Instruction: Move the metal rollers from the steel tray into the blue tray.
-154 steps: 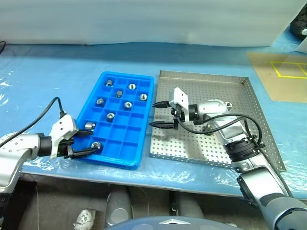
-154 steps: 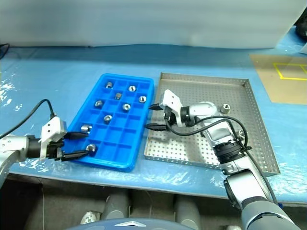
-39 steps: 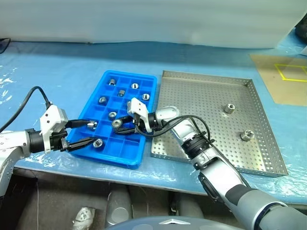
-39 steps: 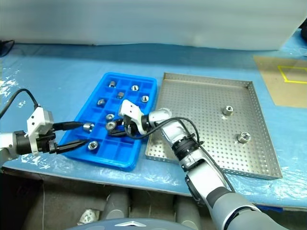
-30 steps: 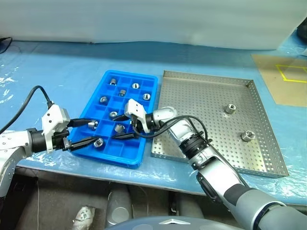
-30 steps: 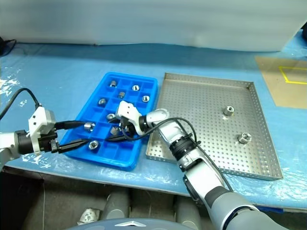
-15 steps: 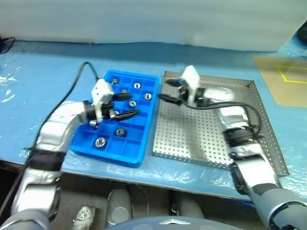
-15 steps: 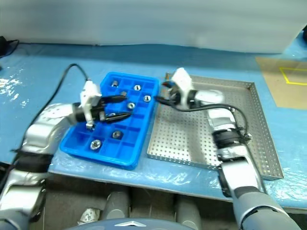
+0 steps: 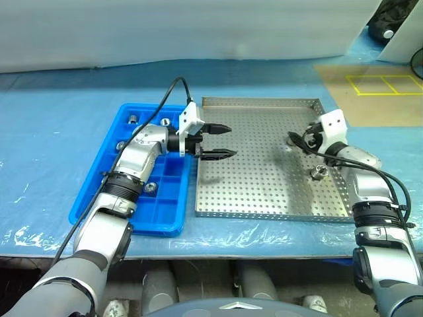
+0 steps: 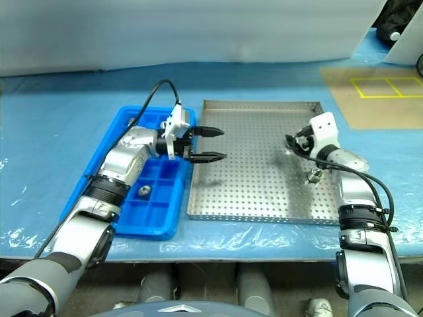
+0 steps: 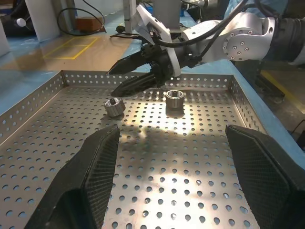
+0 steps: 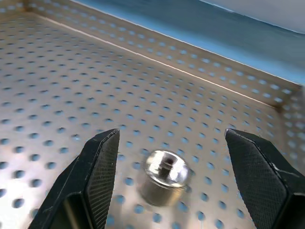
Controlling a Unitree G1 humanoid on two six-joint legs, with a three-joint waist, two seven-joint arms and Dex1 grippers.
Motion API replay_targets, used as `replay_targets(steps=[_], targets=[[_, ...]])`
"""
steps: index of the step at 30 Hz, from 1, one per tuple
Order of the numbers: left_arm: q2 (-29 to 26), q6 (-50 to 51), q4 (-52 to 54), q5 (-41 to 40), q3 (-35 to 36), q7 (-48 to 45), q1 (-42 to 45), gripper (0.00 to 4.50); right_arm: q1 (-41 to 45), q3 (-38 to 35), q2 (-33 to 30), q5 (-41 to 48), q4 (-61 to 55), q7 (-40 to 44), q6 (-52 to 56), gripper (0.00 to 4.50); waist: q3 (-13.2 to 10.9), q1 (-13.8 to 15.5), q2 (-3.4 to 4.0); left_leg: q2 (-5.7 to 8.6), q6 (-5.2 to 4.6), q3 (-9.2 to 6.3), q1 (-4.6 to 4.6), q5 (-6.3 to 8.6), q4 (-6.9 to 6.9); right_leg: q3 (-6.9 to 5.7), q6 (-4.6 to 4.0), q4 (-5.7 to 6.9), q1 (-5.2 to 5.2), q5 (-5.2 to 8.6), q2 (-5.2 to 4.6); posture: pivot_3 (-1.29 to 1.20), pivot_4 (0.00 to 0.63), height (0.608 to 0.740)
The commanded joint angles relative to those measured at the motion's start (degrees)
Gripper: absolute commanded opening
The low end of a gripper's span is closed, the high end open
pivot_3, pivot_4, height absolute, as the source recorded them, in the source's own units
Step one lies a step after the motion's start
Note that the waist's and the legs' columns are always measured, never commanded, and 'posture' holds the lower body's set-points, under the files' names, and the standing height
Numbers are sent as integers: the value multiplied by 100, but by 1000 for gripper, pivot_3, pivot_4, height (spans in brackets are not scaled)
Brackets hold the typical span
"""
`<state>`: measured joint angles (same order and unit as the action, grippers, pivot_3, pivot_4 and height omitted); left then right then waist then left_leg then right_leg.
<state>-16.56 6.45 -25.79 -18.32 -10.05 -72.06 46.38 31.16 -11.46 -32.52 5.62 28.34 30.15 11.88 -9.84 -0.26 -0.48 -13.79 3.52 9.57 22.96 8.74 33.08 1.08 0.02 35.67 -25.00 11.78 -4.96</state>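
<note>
The steel tray (image 9: 264, 188) lies in the middle, the blue tray (image 9: 158, 228) to its left. Two metal rollers remain on the steel tray's right side: one (image 9: 319, 173) beside my right wrist, the other (image 12: 166, 175) just ahead of my right gripper (image 9: 295, 140), which is open and empty. From the left wrist view both rollers (image 11: 114, 106) (image 11: 175, 97) sit under and beside that gripper (image 11: 116, 82). My left gripper (image 9: 221, 140) hangs open and empty over the steel tray's left edge, pointing right. Several rollers (image 9: 151, 187) rest in the blue tray's compartments.
Both trays sit on a pale blue sheet (image 9: 53, 152) covering the table. A brown board with yellow tape (image 9: 377, 86) lies at the far right. The steel tray's raised rim (image 9: 264, 101) stands close behind the right gripper.
The head view has shifted. My left gripper moved right, from over the blue tray to the steel tray's left edge. My right gripper swung across to the rollers at the right. Both stayed open.
</note>
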Motion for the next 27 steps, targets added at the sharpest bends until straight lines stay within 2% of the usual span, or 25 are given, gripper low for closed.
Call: replay_targets(steps=[1,8,17,27], targets=[[-8,-80,133,27,65,8,-67,3741,156,-214,121,201,468,-121,-394,3627,0,-3,0,5,-11,9,-3,7,7,8,1,0,2,-1,-6,-295,150,740],[-182,105,548,36,111,54,-367,3741,826,17,393,51,1531,-212,-925,3627,0,-36,1,6,-28,43,-20,16,12,40,1,4,-4,-5,-7,-243,150,740],[-372,305,957,-12,151,190,-669,3741,1202,217,498,-101,2425,-206,-1297,3627,0,65,2,6,-42,45,-7,25,10,35,0,-8,-8,-4,-9,-211,150,740],[-452,321,978,26,144,232,-694,3741,1183,157,418,-94,2883,-285,-1471,3627,0,116,3,3,-37,48,-16,24,11,37,0,-2,-5,-4,-8,-218,150,740]])
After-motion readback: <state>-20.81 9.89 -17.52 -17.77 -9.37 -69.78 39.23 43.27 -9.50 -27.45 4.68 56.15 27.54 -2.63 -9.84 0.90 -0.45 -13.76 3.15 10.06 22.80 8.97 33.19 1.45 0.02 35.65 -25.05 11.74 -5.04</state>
